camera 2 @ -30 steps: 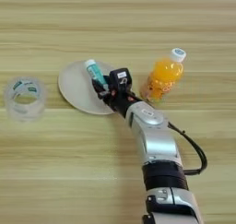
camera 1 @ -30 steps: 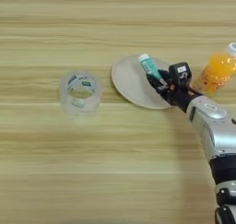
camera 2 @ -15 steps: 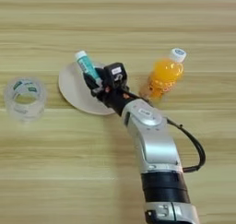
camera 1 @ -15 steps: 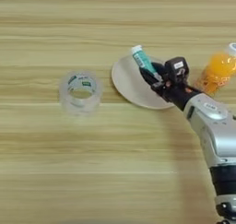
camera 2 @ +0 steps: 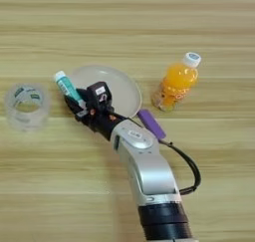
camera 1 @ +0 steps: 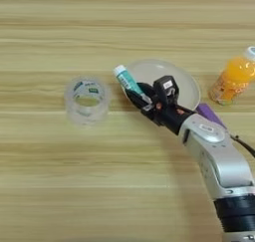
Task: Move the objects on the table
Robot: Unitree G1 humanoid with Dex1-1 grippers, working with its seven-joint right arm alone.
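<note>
While the jaws (camera 2: pixel 78 106) gripped the tube (camera 2: pixel 68 88) over the plate's (camera 2: pixel 127 89) left rim, the purple block (camera 2: pixel 151 124) lay beside the arm, the bottle (camera 2: pixel 176 83) stood right, and the tape roll (camera 2: pixel 27 105) sat left on the worktop (camera 1: pixel 60 186).

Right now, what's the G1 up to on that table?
The right gripper is shut on the teal-and-white tube, holding it at the left rim of the plate, cap pointing up-left. A clear tape roll lies to the left on the table. The orange-juice bottle stands right of the plate, and the purple block lies flat just below the plate's right edge, beside the forearm.
</note>
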